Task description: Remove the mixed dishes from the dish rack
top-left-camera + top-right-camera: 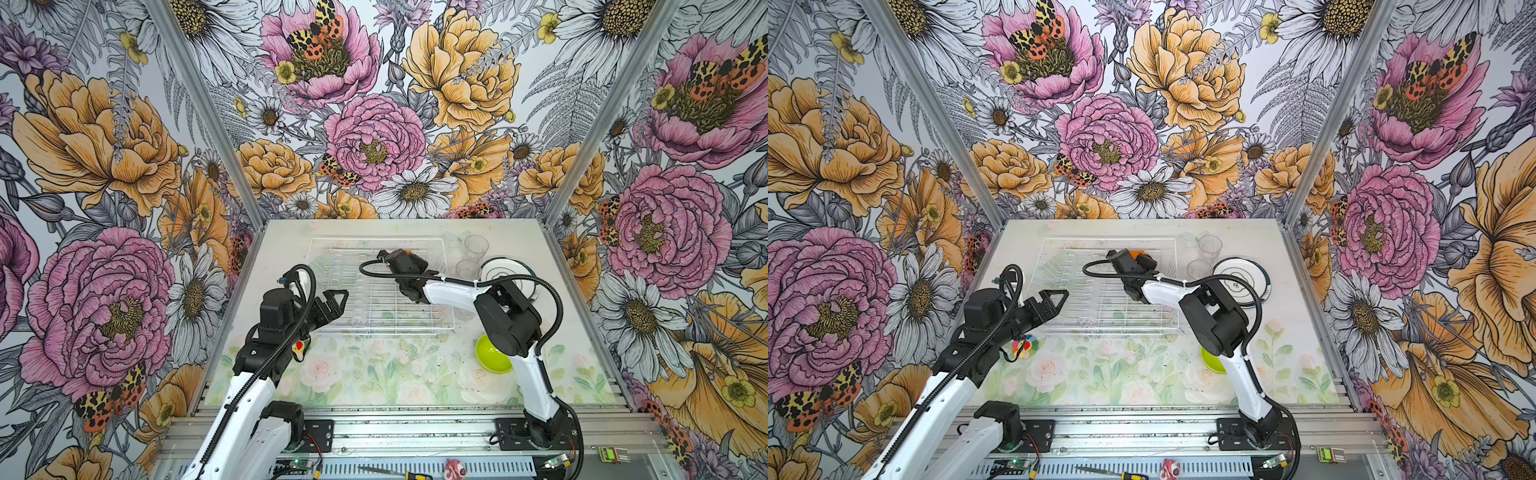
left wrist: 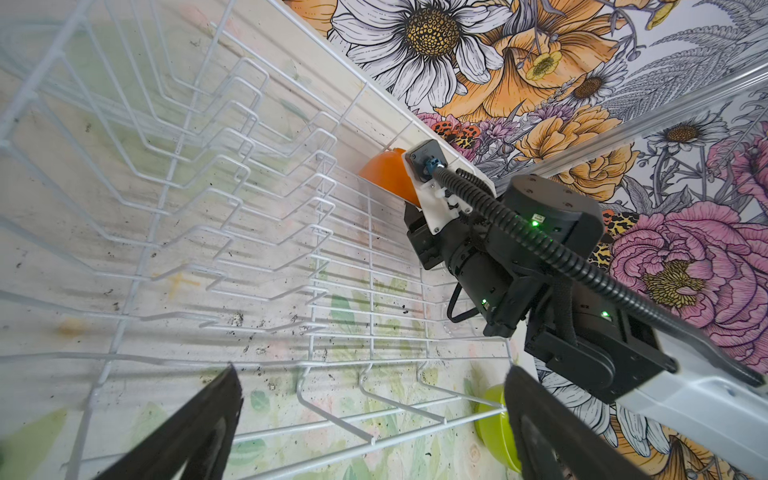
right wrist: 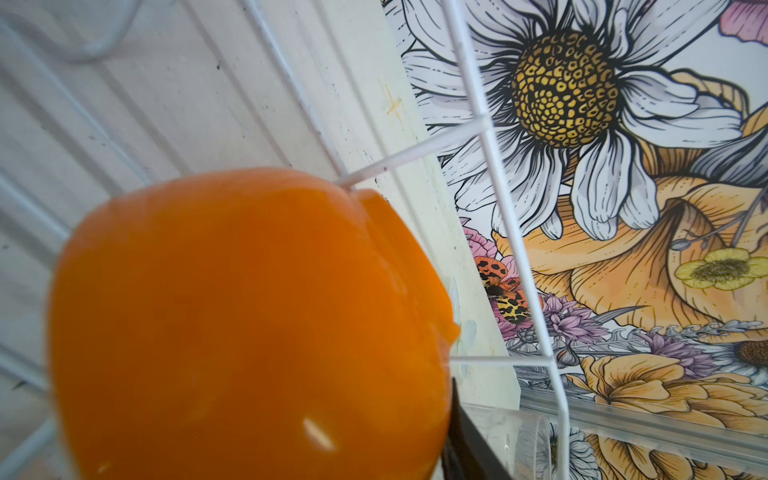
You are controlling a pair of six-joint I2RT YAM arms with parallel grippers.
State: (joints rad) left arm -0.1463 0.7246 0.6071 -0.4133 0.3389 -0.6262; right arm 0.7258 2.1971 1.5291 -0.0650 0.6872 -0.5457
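**Item: dish rack** [image 1: 386, 331], white wire, far middle of the worktop [image 1: 374, 386].

- Contents: one orange bowl [image 3: 249, 324], against the rack's far wall, right of that wall's middle. It shows its outer side to the wrist camera. The prongs [image 2: 249, 199] hold nothing.
- Already out, on the worktop: plates [image 1: 505, 270] stacked off the rack's right edge, clear cups [image 1: 476, 245] by its far right corner, and a lime-green bowl [image 1: 490, 353] off its near right corner.

**Right gripper** [image 1: 401, 257]: reached into the rack at the orange bowl. One dark finger [image 3: 459, 444] lies beside the rim, but whether the jaws pinch it cannot be told.

**Left gripper** [image 1: 338, 299]: jaws spread wide, holding nothing, over the rack's near left corner.

**Handling note** (a judgement): the step in hand is lifting out the bowl.
- Seat one finger inside the rim and one outside.
- Close firmly, since glossy plastic may slip.
- Rise straight up, clear of the far grid wires.
- Then carry it rightward to the other dishes.
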